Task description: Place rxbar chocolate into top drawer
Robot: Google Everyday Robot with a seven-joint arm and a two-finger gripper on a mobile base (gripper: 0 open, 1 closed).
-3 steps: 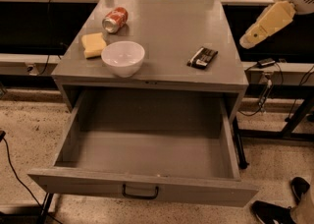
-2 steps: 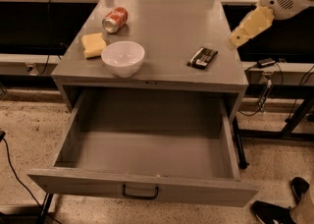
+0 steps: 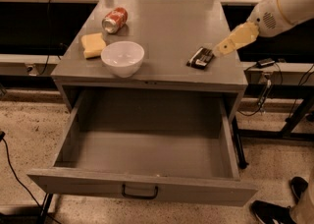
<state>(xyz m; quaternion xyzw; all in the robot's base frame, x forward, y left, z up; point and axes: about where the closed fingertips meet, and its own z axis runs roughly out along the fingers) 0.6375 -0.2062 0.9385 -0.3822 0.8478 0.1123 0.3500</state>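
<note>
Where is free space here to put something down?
Bare: the drawer floor, and the middle of the top between bowl and rxbar. Crowded: left side, with can, sponge, bowl; right edge, where the gripper hovers beside the rxbar.

This looks like a robot lab or workshop. A grey metal cabinet (image 3: 147, 82) with a plain worktop (image 3: 171, 26) stands on a speckled hard floor (image 3: 29, 134). Long benches (image 3: 279, 68) on metal frames run along the far side. Loose cables (image 3: 12, 171) trail left and right. The robot's hand (image 3: 219, 49) hangs over the worktop's right edge.
</note>
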